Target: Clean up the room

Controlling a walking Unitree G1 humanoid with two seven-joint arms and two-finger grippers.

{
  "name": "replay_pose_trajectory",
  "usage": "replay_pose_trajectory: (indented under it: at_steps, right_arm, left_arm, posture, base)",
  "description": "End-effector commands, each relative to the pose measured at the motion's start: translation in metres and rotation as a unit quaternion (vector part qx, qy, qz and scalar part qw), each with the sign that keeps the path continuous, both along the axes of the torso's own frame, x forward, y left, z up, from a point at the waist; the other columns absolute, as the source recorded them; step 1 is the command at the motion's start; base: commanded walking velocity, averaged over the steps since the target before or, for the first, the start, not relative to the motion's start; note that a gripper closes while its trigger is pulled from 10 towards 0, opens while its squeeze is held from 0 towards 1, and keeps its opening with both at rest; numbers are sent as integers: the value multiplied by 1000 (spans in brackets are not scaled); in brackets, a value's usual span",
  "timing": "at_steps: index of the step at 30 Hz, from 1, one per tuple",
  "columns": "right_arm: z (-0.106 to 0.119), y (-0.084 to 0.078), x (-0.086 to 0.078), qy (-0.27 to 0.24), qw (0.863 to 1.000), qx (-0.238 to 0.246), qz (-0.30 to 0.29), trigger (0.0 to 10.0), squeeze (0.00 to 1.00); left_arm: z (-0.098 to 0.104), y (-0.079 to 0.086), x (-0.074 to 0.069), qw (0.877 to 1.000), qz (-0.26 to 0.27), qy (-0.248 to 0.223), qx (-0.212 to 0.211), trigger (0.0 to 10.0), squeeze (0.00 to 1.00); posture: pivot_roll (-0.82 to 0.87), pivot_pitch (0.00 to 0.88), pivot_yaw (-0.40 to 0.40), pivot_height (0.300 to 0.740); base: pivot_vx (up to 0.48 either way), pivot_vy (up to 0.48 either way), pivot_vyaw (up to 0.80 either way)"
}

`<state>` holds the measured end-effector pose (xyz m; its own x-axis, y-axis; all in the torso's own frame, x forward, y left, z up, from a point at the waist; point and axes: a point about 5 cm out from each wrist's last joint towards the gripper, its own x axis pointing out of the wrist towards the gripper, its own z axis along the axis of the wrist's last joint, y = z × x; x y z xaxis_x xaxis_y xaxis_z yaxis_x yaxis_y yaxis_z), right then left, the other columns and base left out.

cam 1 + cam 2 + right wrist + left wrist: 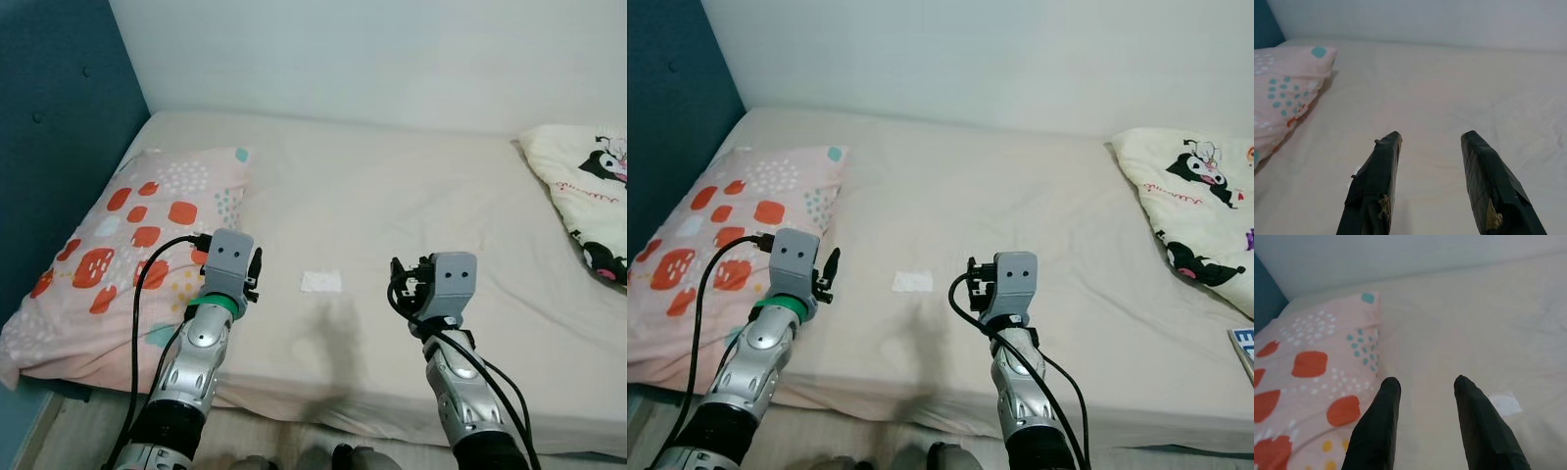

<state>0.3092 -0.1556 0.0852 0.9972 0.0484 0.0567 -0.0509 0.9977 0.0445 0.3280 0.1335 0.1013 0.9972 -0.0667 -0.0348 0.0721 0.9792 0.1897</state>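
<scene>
Grippers [1425, 384] [1431, 139] agape over bed [411, 196]; paper scrap [321, 282] between

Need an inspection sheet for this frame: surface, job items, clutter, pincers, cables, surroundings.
Surface: bed with a beige fitted sheet, lightly wrinkled.
Job's things: small white scrap of paper lying flat on the sheet, between the two arms.
Clutter: pink patterned pillow at the robot's left end of the bed; cartoon-print blanket bunched at its right end.
Pincers: left pincer open, held above the sheet beside the pillow's edge; right pincer open, held above bare sheet. Neither holds anything.
Cables: black cable loops from the left wrist down along the arm; black cables at the right wrist.
Surroundings: white wall behind the bed; dark teal padded headboard on the robot's left.
</scene>
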Motion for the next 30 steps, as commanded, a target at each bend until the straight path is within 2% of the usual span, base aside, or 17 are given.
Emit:
replay_pose_trajectory:
  at_steps: [1, 9, 20, 30]
  right_arm:
    - [-6, -3, -2, 13, 1000, 6, -5, 10000, 0]
    - [-6, -3, -2, 13, 1000, 5, -5, 10000, 0]
    - [-6, -4, -3, 12, 1000, 6, -7, 10000, 0]
    - [-9, -3, -6, 16, 1000, 9, -12, 10000, 0]
  left_arm:
    - [-8, -1, -3, 1000, -4, 18, 7, 10000, 0]
    - [-9, -4, -3, 1000, -9, 19, 6, 10000, 0]
    - [-9, -6, -3, 1000, -10, 21, 6, 10000, 0]
    - [-6, -16, 1, 1000, -21, 20, 4, 10000, 0]
  posture:
    - [-28, 83, 38, 641]
    - [-29, 84, 37, 606]
    - [-30, 96, 41, 581]
    - [-30, 113, 50, 546]
  base:
    - [0, 0, 0]
    - [0, 0, 0]
    - [0, 0, 0]
    - [0, 0, 0]
